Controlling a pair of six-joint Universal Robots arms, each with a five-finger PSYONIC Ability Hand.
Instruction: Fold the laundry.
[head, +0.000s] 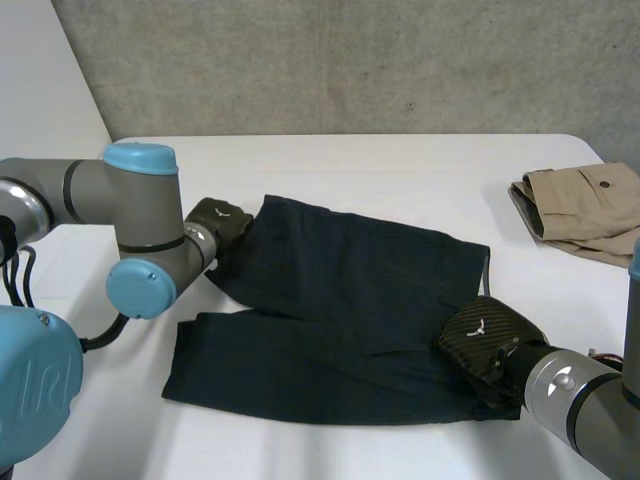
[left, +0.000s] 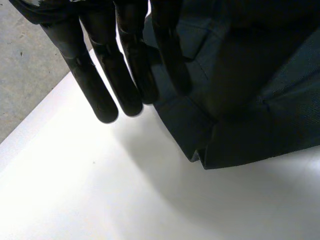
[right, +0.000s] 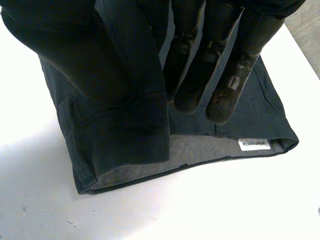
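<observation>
Navy shorts lie spread flat in the middle of the white desk, with one hand at each of two opposite corners. The left hand sits at the far left corner of the shorts. In its wrist view its fingers hang straight and relaxed, holding nothing; most of them are over bare desk just beside the cloth's edge and one crosses over the edge itself. The right hand rests on the near right corner, at the waistband. In its wrist view the top layer of the waistband is lifted and draped over the thumb, pinched there against the straight fingers. Their tips hover above the grey inner lining, close to a small white label. A folded tan garment lies well apart, at the desk's far right edge.
</observation>
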